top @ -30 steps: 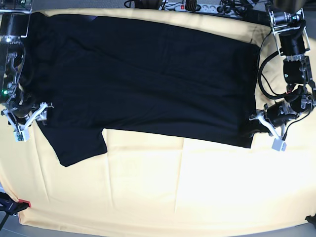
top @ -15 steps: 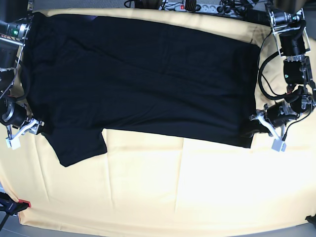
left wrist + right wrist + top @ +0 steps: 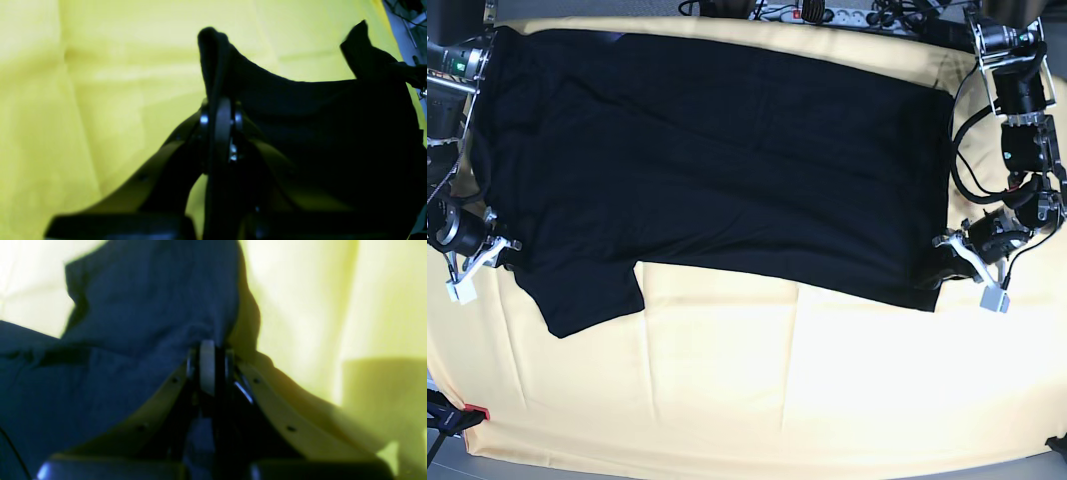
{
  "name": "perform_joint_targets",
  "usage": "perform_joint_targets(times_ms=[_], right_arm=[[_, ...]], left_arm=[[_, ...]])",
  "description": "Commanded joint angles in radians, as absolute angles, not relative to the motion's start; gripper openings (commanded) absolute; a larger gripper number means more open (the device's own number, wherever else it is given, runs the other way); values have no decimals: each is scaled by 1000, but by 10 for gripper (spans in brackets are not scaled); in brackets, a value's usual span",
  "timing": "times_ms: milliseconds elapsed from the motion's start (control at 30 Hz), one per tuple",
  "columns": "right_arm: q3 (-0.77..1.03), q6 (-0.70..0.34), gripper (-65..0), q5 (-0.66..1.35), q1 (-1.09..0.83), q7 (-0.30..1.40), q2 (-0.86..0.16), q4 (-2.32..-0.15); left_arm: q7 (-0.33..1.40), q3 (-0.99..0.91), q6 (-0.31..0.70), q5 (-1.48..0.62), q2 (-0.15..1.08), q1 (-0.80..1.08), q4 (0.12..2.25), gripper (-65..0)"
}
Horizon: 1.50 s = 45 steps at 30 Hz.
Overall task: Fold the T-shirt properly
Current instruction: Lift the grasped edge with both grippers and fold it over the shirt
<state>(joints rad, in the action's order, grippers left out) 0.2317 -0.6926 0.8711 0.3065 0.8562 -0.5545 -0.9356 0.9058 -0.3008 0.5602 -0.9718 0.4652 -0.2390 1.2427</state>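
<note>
The black T-shirt lies spread out, plain side up, across the yellow cloth, with one sleeve sticking out toward the front left. At the base view's right, my left gripper is shut on the shirt's hem corner. The left wrist view shows its jaws closed, with black cloth pinched and peaking above them. On the base view's left, my right gripper is shut on the shirt's edge just above the sleeve. Seen from the right wrist, its jaws are closed on a raised fold of the cloth.
A yellow cloth covers the table. A power strip with cables lies along the back edge. A black clamp with a red tip sits at the front left corner. Loose arm cables hang beside the shirt's right edge.
My right gripper has moved in to the shirt's edge by the sleeve and closed on it. The left gripper stays shut on the hem corner, shifted slightly.
</note>
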Motion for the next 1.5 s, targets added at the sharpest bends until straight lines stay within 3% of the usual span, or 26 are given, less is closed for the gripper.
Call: perform_joint_targets(times_ms=[0,267,467,667,800,1067,1167,1300,1467], right_arm=[[236,-698,-650,862,348,809,-574,-949],[236,-698,-650,728,437,714,-553,-949],[234,-698,-650,728,500,714,-552,-949],[235,-698,-650,873,487,888,-552,-949],[235,-698,-650,946,440,972,-567,-982],[236,-698,-650,999,223,1037,-637,-1277],[236,-698,-650,998,155,1037,-675,-1386],[237,-698,-650,999,98,1062,-719,-1432],[237,-698,-650,999,92,1086,-738,-1431]], left_arm=[[860,-307,573,-998,485,-264,1259,-650],[672,-307,592,-865,484,-274,1259,-650],[686,-299,592,-839,483,-366,1258,-650],[818,-284,593,-902,483,-401,1258,-650],[957,-284,688,-1044,492,-365,1261,-650],[1084,-284,698,-1253,525,-262,1262,-650],[1217,-284,698,-1372,538,-257,1263,-650],[1386,-284,698,-1484,568,-258,1263,-650],[1393,-284,698,-1484,633,-258,1263,-650]])
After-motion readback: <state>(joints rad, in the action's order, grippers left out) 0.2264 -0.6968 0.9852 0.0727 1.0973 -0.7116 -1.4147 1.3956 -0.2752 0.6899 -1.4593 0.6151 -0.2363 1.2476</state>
